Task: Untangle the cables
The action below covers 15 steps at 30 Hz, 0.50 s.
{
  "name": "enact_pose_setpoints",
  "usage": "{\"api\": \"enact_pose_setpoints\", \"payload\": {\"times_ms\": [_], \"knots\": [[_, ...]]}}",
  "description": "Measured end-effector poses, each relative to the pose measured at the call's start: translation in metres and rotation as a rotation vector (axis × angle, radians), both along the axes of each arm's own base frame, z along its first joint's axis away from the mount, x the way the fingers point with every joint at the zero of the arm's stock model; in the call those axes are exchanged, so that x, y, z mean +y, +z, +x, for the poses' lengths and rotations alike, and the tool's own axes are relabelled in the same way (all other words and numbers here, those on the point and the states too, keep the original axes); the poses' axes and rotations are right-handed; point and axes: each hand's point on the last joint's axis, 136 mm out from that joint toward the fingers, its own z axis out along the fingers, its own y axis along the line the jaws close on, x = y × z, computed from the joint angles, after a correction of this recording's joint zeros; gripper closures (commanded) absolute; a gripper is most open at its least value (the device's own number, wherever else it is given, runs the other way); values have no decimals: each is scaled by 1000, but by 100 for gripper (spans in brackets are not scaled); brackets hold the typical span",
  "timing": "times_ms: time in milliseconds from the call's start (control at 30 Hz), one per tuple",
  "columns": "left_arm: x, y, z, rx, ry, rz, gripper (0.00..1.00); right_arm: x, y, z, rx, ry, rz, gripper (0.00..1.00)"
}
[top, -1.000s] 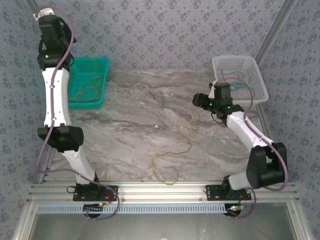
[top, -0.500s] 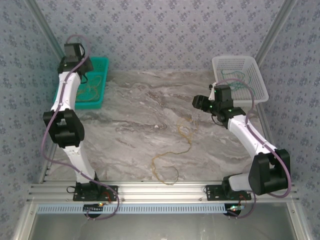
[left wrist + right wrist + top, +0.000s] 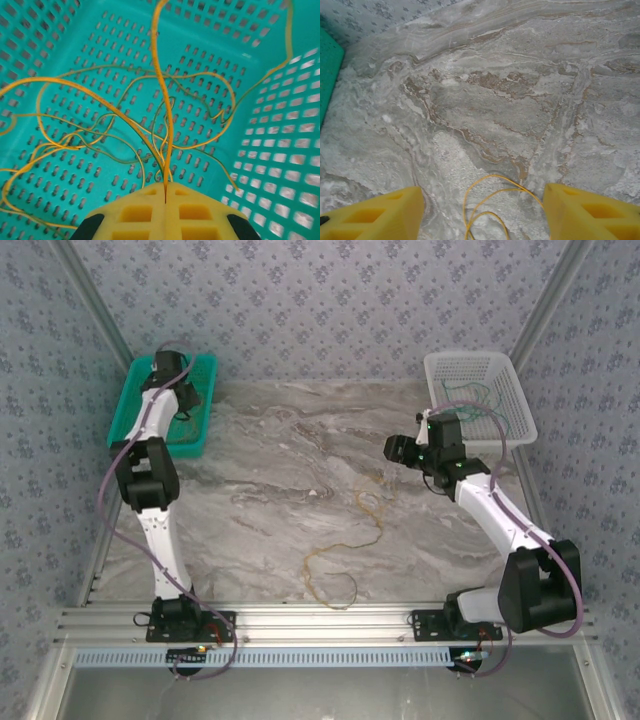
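Left gripper pinches an orange cable over the teal basket; right gripper hangs open. Lifting could drag snagged strands out.

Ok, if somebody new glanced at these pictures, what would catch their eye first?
Likely the left tool, shut on one orange strand over a tangle of orange cables in the teal basket at the table's far left corner. Then the loose orange cable looping across the middle of the marble table, with the open right tool poised near its far end.
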Motion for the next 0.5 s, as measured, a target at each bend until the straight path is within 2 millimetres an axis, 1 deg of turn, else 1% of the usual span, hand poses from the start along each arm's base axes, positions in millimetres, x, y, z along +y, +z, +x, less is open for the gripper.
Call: {"api": "enact_pose_setpoints", "payload": {"times_ms": [33,67,100,133,167,200,233,300,367,433,500], "knots": [[1,-6,1,11,3,0,62,-1,-2,-1,-2,0,-9,33],[1,-11,1,26,10,0,40,-2,-4,-2,-2,1,-22,32],[3,-14,3,38,17,4,27,-4,-7,-4,-3,0,-36,32],[5,-14,5,39,25,10,21,-5,-8,-6,-5,0,-48,32],[6,-11,7,38,35,20,9,-7,-9,-7,-9,0,-63,31],[8,-6,7,37,44,33,1,-10,-10,-8,-13,-3,-80,28],[9,-2,6,35,52,45,1,-12,-10,-8,-20,-6,-95,28],[13,15,6,12,71,76,1,-16,-8,-9,-33,-14,-122,27],[11,33,2,-1,78,103,1,-19,-7,-9,-47,-18,-142,24],[5,58,-3,-32,69,114,1,-21,-6,-10,-63,-15,-158,21],[-4,89,-17,-63,47,120,1,-22,-8,-11,-76,-8,-174,18]]}}
